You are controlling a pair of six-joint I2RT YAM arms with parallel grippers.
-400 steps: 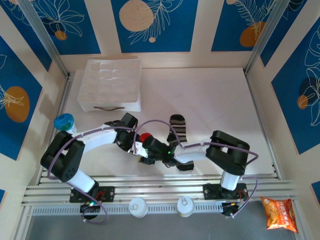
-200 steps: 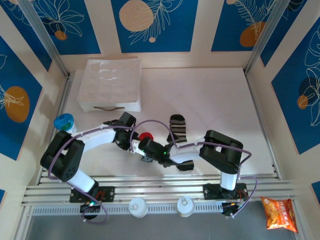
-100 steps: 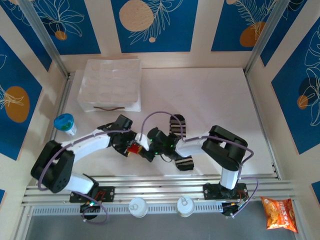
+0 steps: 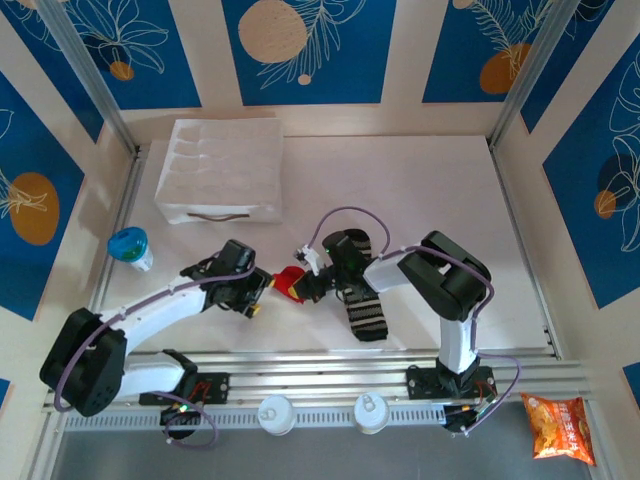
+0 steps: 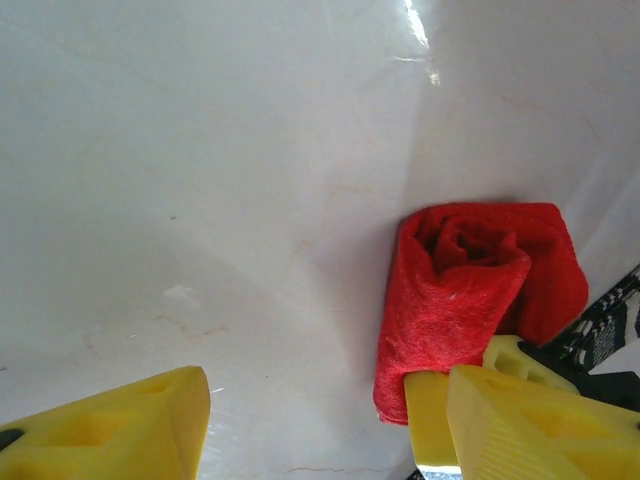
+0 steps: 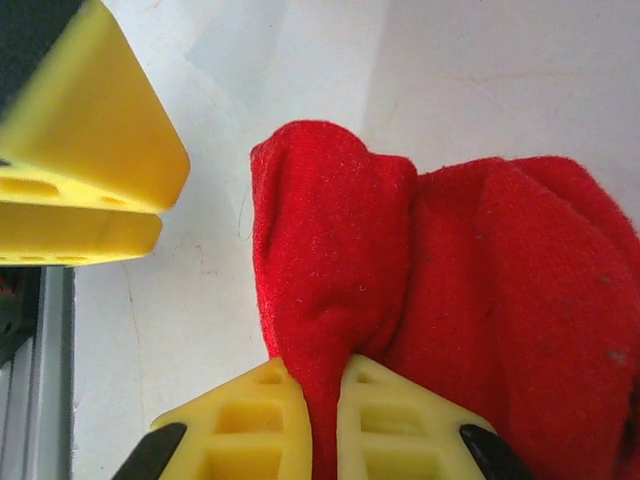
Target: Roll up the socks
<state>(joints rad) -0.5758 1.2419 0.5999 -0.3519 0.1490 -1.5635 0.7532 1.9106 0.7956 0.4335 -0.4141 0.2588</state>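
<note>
The small red sock (image 4: 289, 284) lies bunched and partly rolled on the white table, left of the black-and-grey striped sock (image 4: 362, 300), which lies flat. My right gripper (image 4: 309, 285) is shut on the red sock; its yellow fingers (image 6: 262, 425) pinch a fold of the red sock (image 6: 340, 260) in the right wrist view. My left gripper (image 4: 257, 298) stands open just left of the sock. In the left wrist view the red sock (image 5: 470, 285) sits ahead by the right finger, with bare table between the left gripper's (image 5: 330, 430) jaws. The striped sock (image 5: 608, 322) peeks in at the right edge.
A white moulded tray (image 4: 220, 170) sits at the back left. A blue-capped container (image 4: 128, 245) stands by the left wall. A metal rail (image 4: 320, 370) runs along the table's near edge. An orange snack bag (image 4: 558, 428) lies beyond it at the bottom right.
My left gripper opened, let go of the red sock and drew back to the left. My right arm turned its gripper and shut it on the red sock.
</note>
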